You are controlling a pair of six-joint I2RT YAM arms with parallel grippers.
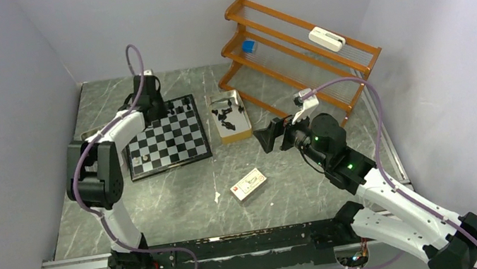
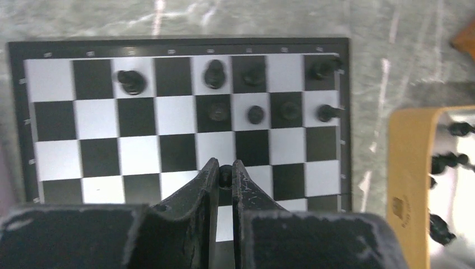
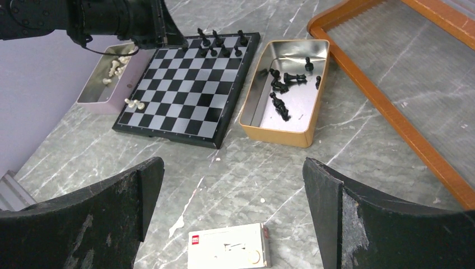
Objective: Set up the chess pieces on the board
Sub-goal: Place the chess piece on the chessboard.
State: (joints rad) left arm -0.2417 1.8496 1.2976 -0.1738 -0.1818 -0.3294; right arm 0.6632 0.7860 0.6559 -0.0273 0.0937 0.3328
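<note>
Ahead of me on the grey marbled tabletop [image 3: 364, 168] lies a small white cardboard box [image 3: 228, 253]; beyond it a gold rectangular metal tin [image 3: 274, 131]; far left, a pale lilac tin [image 3: 98, 103]; to my right, an orange wooden rack [image 3: 392, 112].

board [image 1: 173, 143] middle rows: bare | far two rows: black pieces [image 2: 256, 114] crowded | right edge: tin [image 3: 277, 134] just beside

Your left arm [image 1: 102, 137] reaches far forward, left gripper [image 2: 225, 166] pinched on a small black piece [image 2: 225, 176] (fingers almost touching). Your right arm [image 1: 372, 186] angles inward, right gripper [image 3: 232, 163] spread wide.
</note>
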